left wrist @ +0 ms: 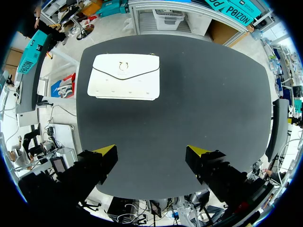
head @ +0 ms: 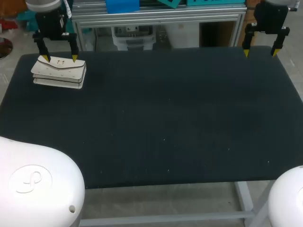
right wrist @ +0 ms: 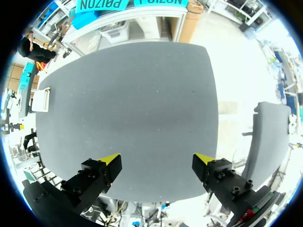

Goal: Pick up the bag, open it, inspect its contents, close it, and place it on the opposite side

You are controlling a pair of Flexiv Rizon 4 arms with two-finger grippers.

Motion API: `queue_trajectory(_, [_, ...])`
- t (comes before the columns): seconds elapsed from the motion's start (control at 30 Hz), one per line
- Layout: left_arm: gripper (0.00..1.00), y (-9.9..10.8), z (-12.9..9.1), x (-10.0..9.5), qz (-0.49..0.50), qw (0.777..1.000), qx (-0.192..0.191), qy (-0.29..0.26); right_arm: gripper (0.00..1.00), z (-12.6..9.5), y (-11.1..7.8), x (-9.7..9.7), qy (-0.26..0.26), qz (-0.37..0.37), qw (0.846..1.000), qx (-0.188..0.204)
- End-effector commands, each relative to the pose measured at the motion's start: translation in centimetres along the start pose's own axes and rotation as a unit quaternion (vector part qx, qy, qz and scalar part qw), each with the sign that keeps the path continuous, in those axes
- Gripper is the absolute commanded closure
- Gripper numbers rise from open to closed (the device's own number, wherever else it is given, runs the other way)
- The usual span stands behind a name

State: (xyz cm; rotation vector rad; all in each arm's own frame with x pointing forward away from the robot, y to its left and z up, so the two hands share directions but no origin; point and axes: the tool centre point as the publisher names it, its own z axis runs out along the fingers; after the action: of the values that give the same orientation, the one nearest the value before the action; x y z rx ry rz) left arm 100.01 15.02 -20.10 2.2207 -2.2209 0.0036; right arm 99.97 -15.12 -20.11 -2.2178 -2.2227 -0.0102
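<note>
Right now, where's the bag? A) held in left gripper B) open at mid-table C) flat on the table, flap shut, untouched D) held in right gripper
C: the bag lies flat at the table's far left corner, flap shut; left gripper and right gripper both open, empty.

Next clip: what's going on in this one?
Nothing is being handled at this moment. A white bag lies flat, flap closed, at the far left of the black table. The left arm hangs close by it with its jaws open, not touching it. The right arm is at the table's far right corner, jaws open and empty.
</note>
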Motion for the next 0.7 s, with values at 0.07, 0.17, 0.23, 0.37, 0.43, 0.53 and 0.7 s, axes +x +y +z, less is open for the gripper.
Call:
queue_trajectory(0.07, [0.0, 0.0, -0.1, 0.0, 0.0, 1.0, 0.0, -0.001, 0.0, -0.1, 0.0, 0.1, -0.001, 0.0, 1.0, 0.001])
queue_trajectory(0.17, [0.0, 0.0, -0.1, 0.0, 0.0, 1.0, 0.0, -0.001, 0.0, -0.1, 0.0, 0.1, -0.001, 0.0, 1.0, 0.001])
queue_trajectory(0.23, [0.0, 0.0, -0.1, 0.0, 0.0, 1.0, 0.0, -0.001, 0.0, -0.1, 0.0, 0.1, -0.001, 0.0, 1.0, 0.001])
queue_trajectory(0.37, [0.0, 0.0, -0.1, 0.0, 0.0, 1.0, 0.0, -0.001, 0.0, -0.1, 0.0, 0.1, -0.001, 0.0, 1.0, 0.001])
queue_trajectory(0.43, [0.0, 0.0, -0.1, 0.0, 0.0, 1.0, 0.0, -0.001, 0.0, -0.1, 0.0, 0.1, -0.001, 0.0, 1.0, 0.001])
queue_trajectory(0.53, [0.0, -0.2, 0.0, -0.4, 0.02, 0.999, -0.005, 0.037, 0.0, 0.0, 0.1, 0.5, 0.019, -0.042, 0.999, -0.025])
queue_trajectory(0.7, [0.0, 0.2, 0.1, -2.1, 0.038, 0.992, 0.014, 0.121, 0.0, 0.4, -0.4, 2.2, 0.058, -0.182, 0.976, -0.109])
